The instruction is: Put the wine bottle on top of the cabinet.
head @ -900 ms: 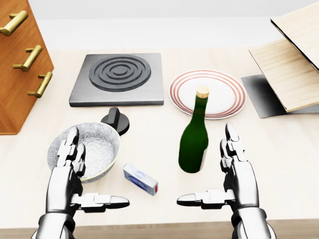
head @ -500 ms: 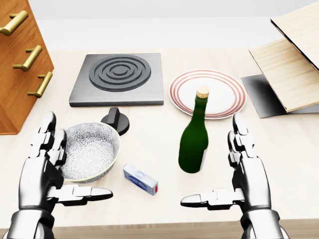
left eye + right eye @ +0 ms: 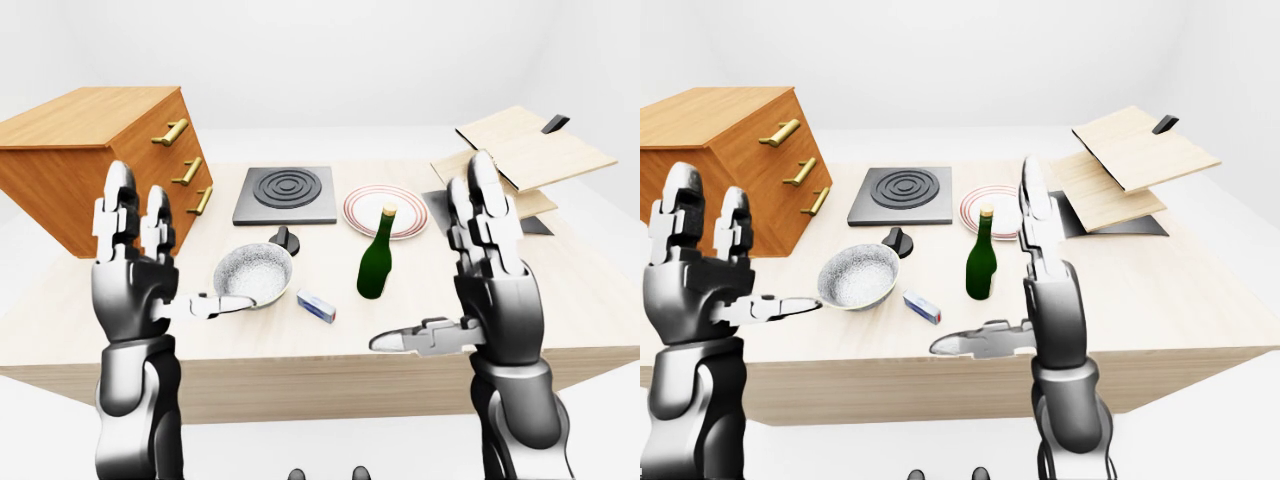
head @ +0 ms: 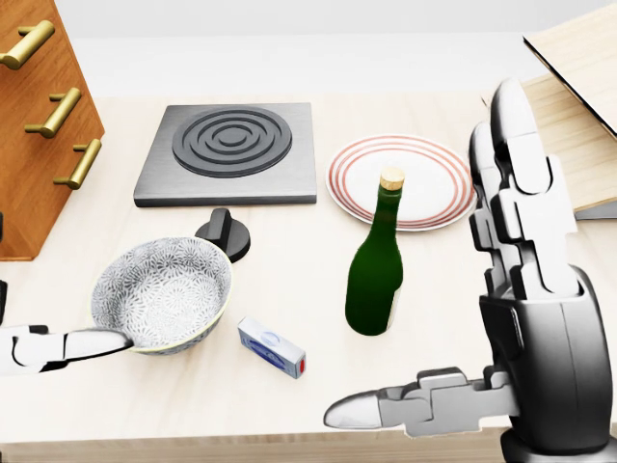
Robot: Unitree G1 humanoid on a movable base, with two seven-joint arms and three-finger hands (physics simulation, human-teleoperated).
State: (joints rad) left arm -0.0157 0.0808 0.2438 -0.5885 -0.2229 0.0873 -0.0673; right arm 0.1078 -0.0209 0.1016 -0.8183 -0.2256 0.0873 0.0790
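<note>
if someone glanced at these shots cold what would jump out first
Two big silvery robot hands, the left hand and the right hand, are raised open-fingered at either side of the left-eye view, holding nothing. Between them a dark green wine bottle stands upright on the pale table, just below a red-ringed plate. A wooden cabinet with brass handles sits at the table's left end.

The wine bottle (image 4: 375,280) is dark green glass with a tan cork cap, standing upright on the desk (image 4: 289,270) near its middle, just nearer than a red-ringed plate (image 4: 424,164) and free of any grip. The cabinet (image 3: 95,160) is an orange-brown wooden chest with three brass drawer handles, sitting at the far left of the desk, its flat top bare, well apart from the bottle.
</note>
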